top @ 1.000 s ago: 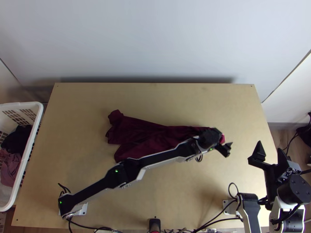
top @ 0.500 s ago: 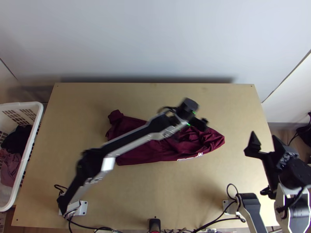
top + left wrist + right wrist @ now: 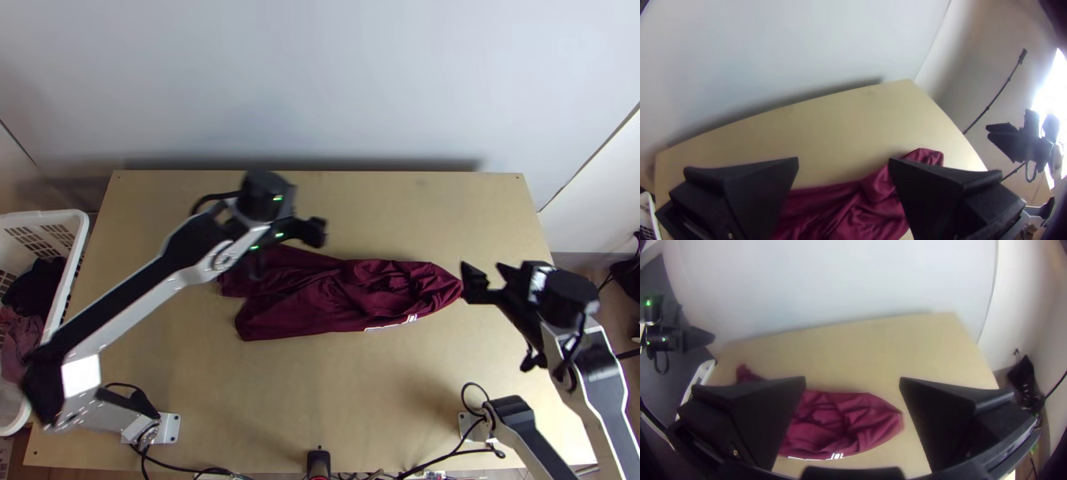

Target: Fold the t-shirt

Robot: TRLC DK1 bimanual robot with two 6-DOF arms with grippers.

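Mid-frame, top view: bunched t-shirt [image 3: 344, 300], long axis left-right | right gripper [image 3: 483, 269] near its right-hand tip, fingers apart | left gripper [image 3: 843, 160] spread too

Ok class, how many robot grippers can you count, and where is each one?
2. In the top view, the left gripper, open, is near the far edge of the dark red shirt; the right gripper, also open, is by the shirt's right end.

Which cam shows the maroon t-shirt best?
Top view: most of the t-shirt's outline is visible, though the left arm overlaps one end. Left wrist view: folds partly behind the left gripper. Right wrist view: crumpled cloth and white print, partly behind the right gripper.
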